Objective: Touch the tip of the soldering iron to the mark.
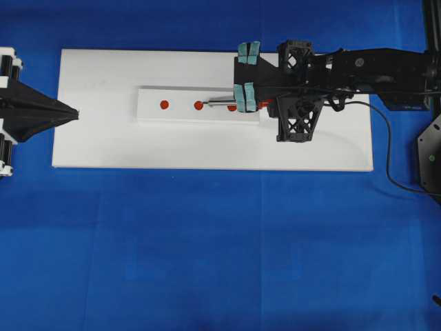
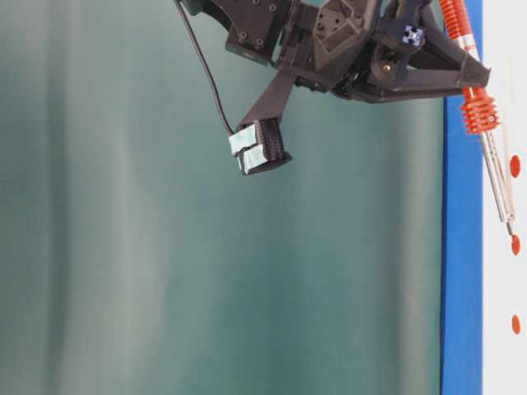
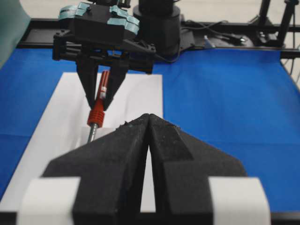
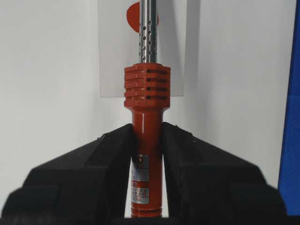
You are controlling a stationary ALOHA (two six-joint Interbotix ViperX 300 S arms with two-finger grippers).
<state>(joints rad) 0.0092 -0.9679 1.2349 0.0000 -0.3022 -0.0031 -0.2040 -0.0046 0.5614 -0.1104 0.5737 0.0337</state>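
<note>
The soldering iron (image 1: 227, 103) lies nearly level over the raised white strip (image 1: 151, 114), silver shaft pointing left. My right gripper (image 1: 267, 105) is shut on its red-orange handle (image 4: 146, 117), with the ribbed collar just ahead of the jaws. Three red marks sit in a row on the strip. The tip (image 2: 510, 227) is at the edge of the middle mark (image 1: 198, 105); contact is not clear. The shaft (image 4: 148, 33) passes over the nearest mark (image 4: 132, 16). My left gripper (image 1: 74, 114) rests shut and holding nothing at the board's left edge, far from the iron (image 3: 97, 112).
The strip lies on a white board (image 1: 207, 148) on a blue cloth (image 1: 207, 248). The iron's black cord (image 1: 387, 148) trails off to the right, past the board's edge. A green backdrop (image 2: 206, 271) fills the table-level view.
</note>
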